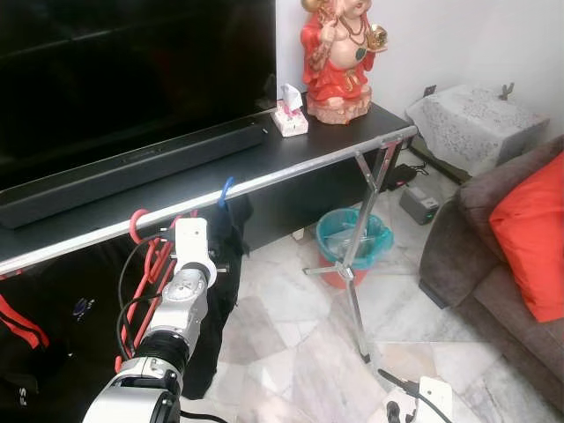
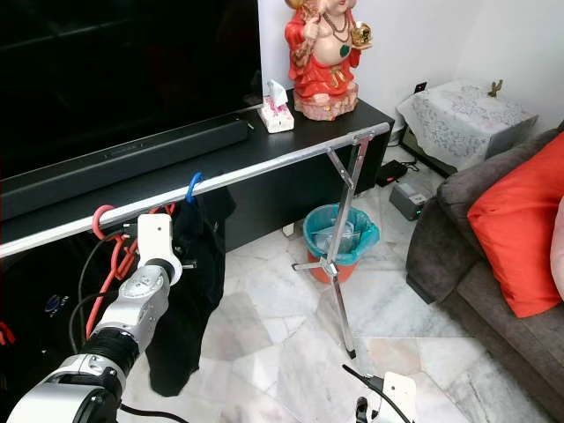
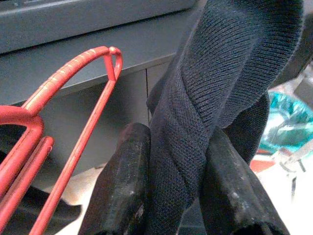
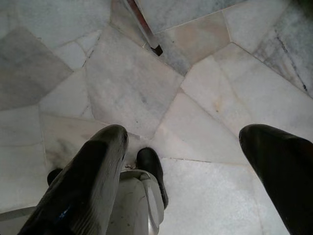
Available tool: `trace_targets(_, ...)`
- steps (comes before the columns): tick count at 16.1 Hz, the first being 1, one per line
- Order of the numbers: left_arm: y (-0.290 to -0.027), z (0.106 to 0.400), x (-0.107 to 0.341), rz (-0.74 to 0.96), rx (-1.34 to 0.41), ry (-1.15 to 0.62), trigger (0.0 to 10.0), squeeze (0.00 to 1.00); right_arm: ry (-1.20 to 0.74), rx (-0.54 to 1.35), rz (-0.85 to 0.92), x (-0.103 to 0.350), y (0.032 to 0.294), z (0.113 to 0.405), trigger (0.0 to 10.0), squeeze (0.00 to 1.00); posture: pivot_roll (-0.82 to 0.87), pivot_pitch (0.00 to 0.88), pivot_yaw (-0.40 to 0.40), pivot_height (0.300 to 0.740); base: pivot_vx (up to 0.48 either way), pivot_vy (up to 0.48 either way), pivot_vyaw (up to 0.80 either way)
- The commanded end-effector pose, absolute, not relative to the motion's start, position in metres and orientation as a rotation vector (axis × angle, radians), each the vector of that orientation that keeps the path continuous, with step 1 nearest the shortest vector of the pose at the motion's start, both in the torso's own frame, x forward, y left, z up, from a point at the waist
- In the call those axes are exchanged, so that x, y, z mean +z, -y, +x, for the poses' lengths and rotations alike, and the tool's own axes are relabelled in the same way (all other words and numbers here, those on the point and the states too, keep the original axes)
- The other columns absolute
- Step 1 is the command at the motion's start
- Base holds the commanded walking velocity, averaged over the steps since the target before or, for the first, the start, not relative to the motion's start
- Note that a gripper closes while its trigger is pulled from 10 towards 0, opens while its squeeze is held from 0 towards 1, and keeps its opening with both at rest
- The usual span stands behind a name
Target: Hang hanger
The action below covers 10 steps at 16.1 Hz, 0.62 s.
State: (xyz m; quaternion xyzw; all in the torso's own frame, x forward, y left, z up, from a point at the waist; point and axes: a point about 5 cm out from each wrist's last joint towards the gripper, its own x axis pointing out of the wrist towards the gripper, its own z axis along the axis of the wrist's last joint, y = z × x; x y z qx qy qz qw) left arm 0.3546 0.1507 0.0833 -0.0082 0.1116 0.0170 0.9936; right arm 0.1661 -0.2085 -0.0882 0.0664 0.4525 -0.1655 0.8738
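A silver clothes rail (image 1: 291, 172) runs in front of a black TV bench. A blue hanger hook (image 1: 226, 191) sits over the rail, with a dark knit garment (image 2: 189, 291) hanging below it. My left gripper (image 3: 176, 139) is raised just under the rail, its fingers (image 3: 122, 181) shut on a fold of that garment (image 3: 195, 98). Red hangers (image 3: 73, 98) hang right beside it, hooked on the rail (image 1: 137, 220). My right gripper (image 4: 195, 161) hangs low over the marble floor, open and holding nothing.
On the bench stand a soundbar (image 1: 132, 172), a tissue box (image 1: 289, 119) and a red statue (image 1: 339, 57). A teal bin (image 1: 352, 238) sits behind the rack's leg (image 1: 357, 308). A sofa with a red cushion (image 1: 529, 238) is on the right.
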Motion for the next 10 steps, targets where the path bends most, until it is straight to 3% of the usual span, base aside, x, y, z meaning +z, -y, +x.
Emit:
trace_targets(1,-0.151,0.359,0.091,0.016,0.017,-0.204,10.0,0.00,-0.963,-0.347,0.138,-0.090,0.209,0.162,10.0,0.00,-0.21,0.046,0.030,0.740,0.000,0.000,0.00)
trace_targets(2,-0.148,0.358,0.090,0.012,-0.008,-0.206,10.0,0.02,-0.963,-0.346,0.138,-0.090,0.208,0.162,10.0,0.00,-0.21,0.046,0.030,0.740,0.000,0.000,0.00)
trace_targets(3,-0.144,0.358,0.091,0.013,-0.054,-0.193,10.0,1.00,-0.964,-0.345,0.138,-0.090,0.208,0.163,10.0,0.00,-0.21,0.045,0.029,0.740,0.000,0.000,0.00)
trace_targets(10,-0.137,0.352,0.092,0.018,-0.181,-0.174,10.0,1.00,-0.971,-0.337,0.136,-0.091,0.207,0.162,10.0,0.00,-0.20,0.043,0.028,0.740,0.000,0.000,0.00)
